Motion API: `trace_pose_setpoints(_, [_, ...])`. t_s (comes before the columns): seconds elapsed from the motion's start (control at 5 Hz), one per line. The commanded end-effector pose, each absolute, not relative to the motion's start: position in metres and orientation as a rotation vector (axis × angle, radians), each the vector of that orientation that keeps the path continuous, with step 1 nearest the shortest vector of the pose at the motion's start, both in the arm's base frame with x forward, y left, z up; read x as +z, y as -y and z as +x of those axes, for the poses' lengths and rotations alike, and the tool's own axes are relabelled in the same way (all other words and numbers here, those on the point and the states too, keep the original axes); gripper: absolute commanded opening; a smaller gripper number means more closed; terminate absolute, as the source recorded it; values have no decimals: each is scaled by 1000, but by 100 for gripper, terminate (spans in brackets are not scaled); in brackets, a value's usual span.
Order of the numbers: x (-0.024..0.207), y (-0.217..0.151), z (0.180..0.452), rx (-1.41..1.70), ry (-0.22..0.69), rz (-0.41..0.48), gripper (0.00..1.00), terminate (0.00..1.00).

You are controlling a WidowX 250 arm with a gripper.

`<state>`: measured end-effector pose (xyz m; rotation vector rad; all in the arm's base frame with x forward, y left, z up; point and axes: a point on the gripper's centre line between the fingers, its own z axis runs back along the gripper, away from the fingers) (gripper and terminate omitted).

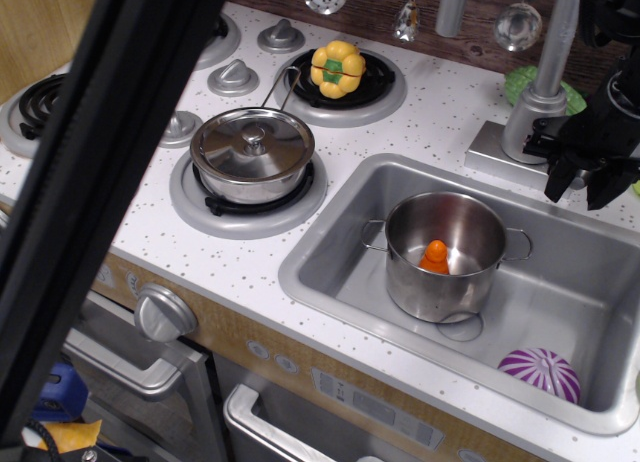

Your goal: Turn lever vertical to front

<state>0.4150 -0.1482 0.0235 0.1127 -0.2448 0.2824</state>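
- Gripper (pixel 582 182) sits at the right edge, just beside the faucet column (pixel 533 122), at the sink's (pixel 330 244) back rim.
- Black fingers (pixel 557 178) point down and look slightly apart; can't tell if they grip anything.
- Lever not visible: probably hidden behind the gripper on the column's right side.
- Step, as I judge it: working the lever, result unconfirmed.
- Next: confirm contact, push lever toward the front.
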Motion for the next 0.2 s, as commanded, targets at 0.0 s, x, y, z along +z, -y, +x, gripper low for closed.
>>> trace_pose_setpoints(0.0, [33,145,417,246,278,144,0,100])
